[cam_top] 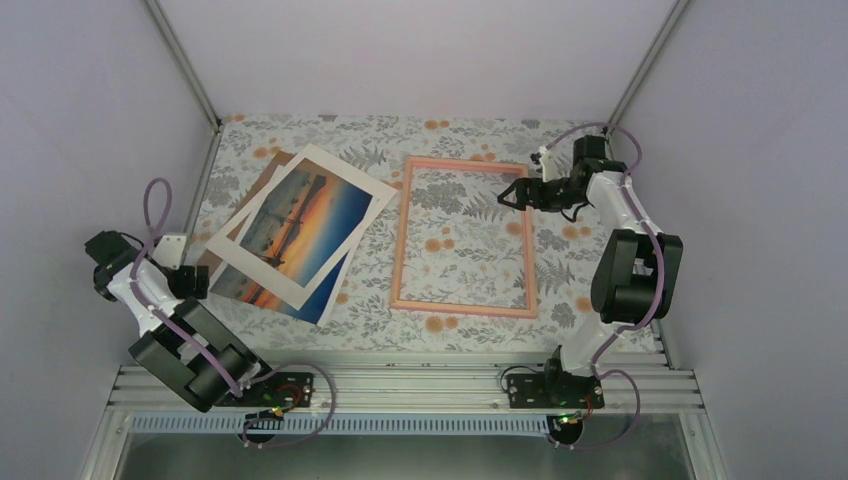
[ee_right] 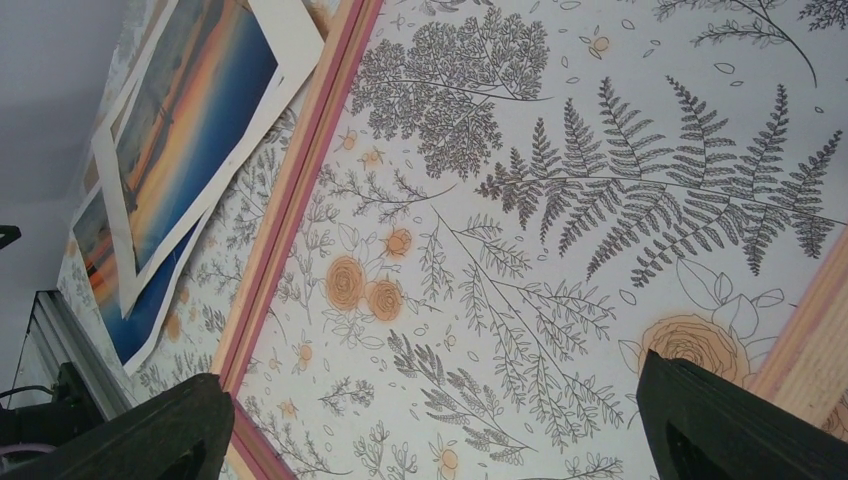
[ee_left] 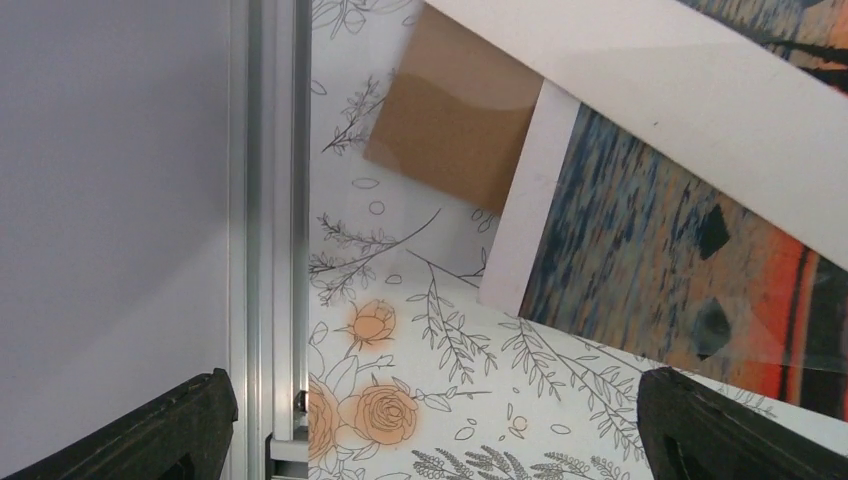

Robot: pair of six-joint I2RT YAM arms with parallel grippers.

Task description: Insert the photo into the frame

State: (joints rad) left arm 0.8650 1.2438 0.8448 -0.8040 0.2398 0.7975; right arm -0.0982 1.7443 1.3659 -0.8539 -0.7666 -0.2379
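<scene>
Two open, empty claws. My left claw [ee_left: 432,405], not the right claw [cam_top: 510,195], is nearer the glossy rectangular sunset photo [cam_top: 262,283], which lies just to its right, partly under a white card mat [cam_top: 340,173], long axis slanting toward the thin pink rectangular frame [cam_top: 398,240].

Count by kind
One frame [cam_top: 401,240], one photo [cam_top: 255,287], one white mat [cam_top: 325,165], one brown board [cam_top: 258,188], two grippers: left gripper [cam_top: 192,282], right gripper [cam_top: 512,193].

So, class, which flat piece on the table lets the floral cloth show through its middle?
The pink frame, lying right of the others. The white mat has the sunset photo in its opening; the brown board is solid.
</scene>
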